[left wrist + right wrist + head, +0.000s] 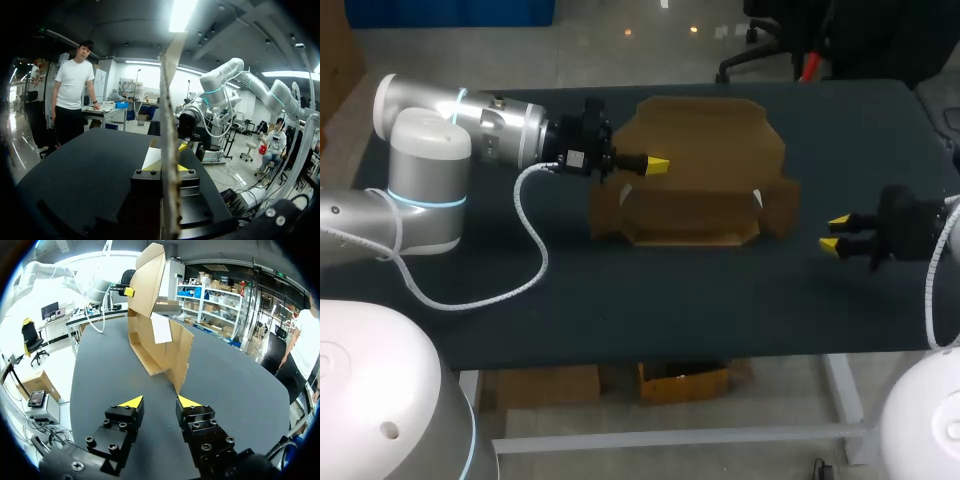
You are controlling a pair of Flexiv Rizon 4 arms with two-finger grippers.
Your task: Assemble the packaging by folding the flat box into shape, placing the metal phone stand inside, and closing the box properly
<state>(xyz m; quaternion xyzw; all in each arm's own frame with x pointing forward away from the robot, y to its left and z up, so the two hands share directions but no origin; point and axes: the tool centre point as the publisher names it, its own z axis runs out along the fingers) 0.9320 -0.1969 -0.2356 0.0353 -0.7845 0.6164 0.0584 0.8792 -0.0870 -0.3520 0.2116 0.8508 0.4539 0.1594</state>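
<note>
Standing half-folded in the middle of the tabletop, the box has its walls up and its broad lid flap raised. The left end effector is clamped on that flap's edge, with the cardboard seen edge-on between its fingers in the left wrist view. The right end effector hovers near the box's corner, apart from it, fingers partly open.

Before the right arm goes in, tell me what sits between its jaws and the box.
Nothing visible. Only bare table lies between the open right jaws and the cardboard box. The left jaws pinch its raised flap on the far side.
</note>
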